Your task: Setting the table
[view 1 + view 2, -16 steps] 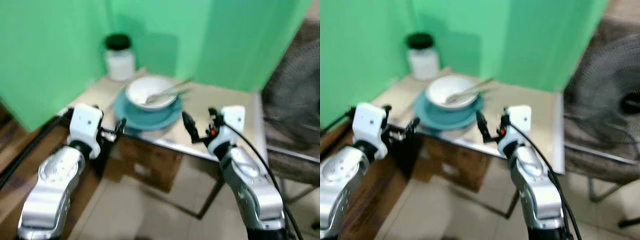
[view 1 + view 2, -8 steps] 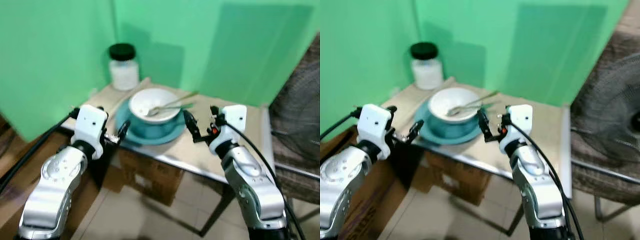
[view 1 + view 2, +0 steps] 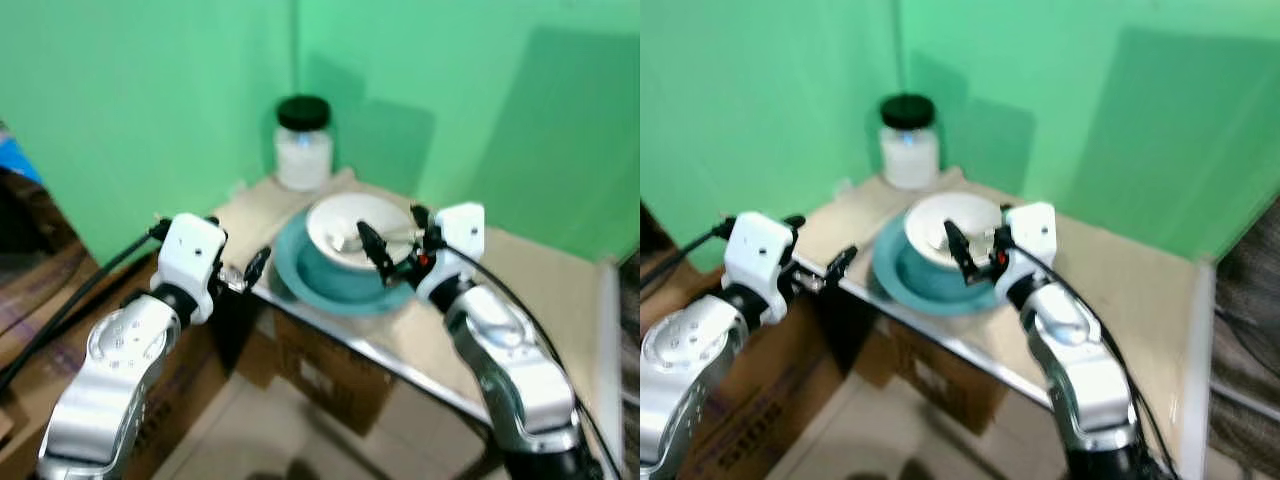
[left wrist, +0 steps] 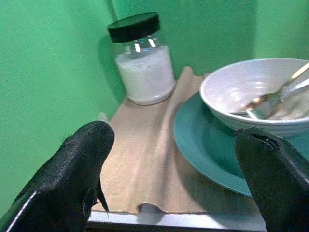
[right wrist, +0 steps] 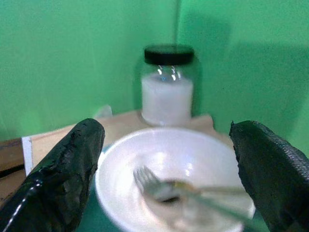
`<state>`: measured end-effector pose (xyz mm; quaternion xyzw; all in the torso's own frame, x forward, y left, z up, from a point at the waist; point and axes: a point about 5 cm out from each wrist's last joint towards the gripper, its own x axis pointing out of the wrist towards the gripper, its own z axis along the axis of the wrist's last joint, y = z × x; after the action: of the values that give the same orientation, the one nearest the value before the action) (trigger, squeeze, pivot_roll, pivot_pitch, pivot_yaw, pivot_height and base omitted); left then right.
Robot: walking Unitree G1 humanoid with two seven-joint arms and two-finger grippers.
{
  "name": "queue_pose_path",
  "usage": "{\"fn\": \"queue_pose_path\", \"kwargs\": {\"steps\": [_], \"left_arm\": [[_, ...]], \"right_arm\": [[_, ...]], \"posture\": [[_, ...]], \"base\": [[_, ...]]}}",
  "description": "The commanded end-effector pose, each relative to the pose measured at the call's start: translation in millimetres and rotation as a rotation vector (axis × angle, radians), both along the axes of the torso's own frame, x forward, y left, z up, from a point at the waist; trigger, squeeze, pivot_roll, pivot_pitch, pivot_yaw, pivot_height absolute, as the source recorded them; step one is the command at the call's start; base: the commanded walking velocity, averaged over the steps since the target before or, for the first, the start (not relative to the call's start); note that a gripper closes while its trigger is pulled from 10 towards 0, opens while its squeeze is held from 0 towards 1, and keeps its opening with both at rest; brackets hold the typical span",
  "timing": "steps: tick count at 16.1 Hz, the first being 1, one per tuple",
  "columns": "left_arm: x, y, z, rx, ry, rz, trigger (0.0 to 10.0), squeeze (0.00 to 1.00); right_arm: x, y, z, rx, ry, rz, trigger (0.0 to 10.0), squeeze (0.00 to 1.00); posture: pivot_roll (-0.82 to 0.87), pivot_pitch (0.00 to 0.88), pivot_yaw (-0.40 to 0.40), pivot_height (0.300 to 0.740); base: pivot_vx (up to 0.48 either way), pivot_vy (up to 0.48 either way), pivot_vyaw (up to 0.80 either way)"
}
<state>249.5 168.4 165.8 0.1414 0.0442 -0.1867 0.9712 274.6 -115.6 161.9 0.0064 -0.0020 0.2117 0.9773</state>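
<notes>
Two grippers up at a small tan surface (image 3: 545, 290) set against a green wall. Right gripper (image 3: 395, 240) hovers over the white bowl (image 4: 256, 99), fingers (image 5: 63, 174) spread wide apart, holding nothing — the bowl sits on a teal plate (image 4: 203, 140) and holds a fork (image 5: 159, 186) plus another utensil, blurred. Left gripper (image 3: 258, 268) is at the surface's near left edge, just short of the plate, fingers (image 4: 72, 169) also apart and empty. Glass jar (image 4: 142, 60) with black lid and white contents stands at the back corner, beside the plate but apart from it. Cardboard boxes (image 3: 330, 370) sit under the surface.
</notes>
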Motion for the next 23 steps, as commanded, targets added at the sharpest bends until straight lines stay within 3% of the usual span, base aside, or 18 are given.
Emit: {"fn": "queue_pose_path", "kwargs": {"steps": [1,5,8,9,11,13,17,21,22,23], "left_arm": [[-0.2,-4.3,2.7,0.003,-0.009,-0.018,10.0,0.15],[0.1,-7.2,2.1,0.028,-0.007,-0.042,10.0,0.12],[1.3,-5.6,-0.5,0.055,0.022,-0.085,10.0,0.12],[1.1,-4.2,-4.2,0.081,0.055,-0.135,10.0,0.12],[-0.4,-2.5,-7.8,0.104,0.095,-0.192,10.0,0.13],[-4.3,-2.1,-9.7,0.128,0.132,-0.306,10.0,0.13],[-18.6,-5.8,-7.1,0.084,0.177,-0.462,10.0,0.13],[-22.9,-4.8,-7.5,0.062,0.186,-0.483,10.0,0.13],[-22.5,-4.3,-7.2,0.057,0.182,-0.484,10.0,0.13],[-22.4,-4.1,-6.7,0.053,0.181,-0.486,10.0,0.13]], "right_arm": [[0.2,-6.4,2.3,0.003,-0.003,-0.001,10.0,0.0],[14.1,-8.3,18.0,-0.055,-0.03,0.109,10.0,0.0],[35.5,-13.8,24.3,-0.223,0.068,0.192,10.0,0.0],[52.4,-18.5,32.2,-0.248,0.113,0.186,10.0,0.0],[64.3,-18.4,35.4,-0.267,0.176,0.192,10.0,0.0],[75.9,-15.7,34.8,-0.383,0.277,0.272,10.0,0.0],[84.5,-18.5,43.8,-0.441,0.389,0.333,10.0,0.0],[73.8,-17.7,50.4,-0.47,0.449,0.383,9.6,0.0],[70.4,-19.2,49.0,-0.488,0.48,0.391,3.2,0.0],[67.7,-19.9,48.3,-0.5,0.502,0.39,0.0,0.0]], "posture": [[0.19,0.0,-0.007,0.74],[0.19,0.0,-0.005,0.74],[0.16,0.0,0.015,0.74],[0.15,0.0,0.022,0.74],[0.14,0.0,0.025,0.74],[0.13,0.0,0.02,0.74],[0.14,0.0,0.004,0.74],[0.14,0.0,-0.008,0.74],[0.14,0.0,-0.008,0.74],[0.13,0.0,-0.004,0.74]], "base": [[0.277,0.0,0.0],[0.0,0.0,0.0],[0.0,0.0,0.0],[0.0,0.0,0.0],[0.0,0.0,0.0],[0.0,0.0,0.0],[0.0,0.0,0.0],[0.0,0.0,0.0],[0.0,0.0,0.0],[0.0,0.0,0.0]]}}
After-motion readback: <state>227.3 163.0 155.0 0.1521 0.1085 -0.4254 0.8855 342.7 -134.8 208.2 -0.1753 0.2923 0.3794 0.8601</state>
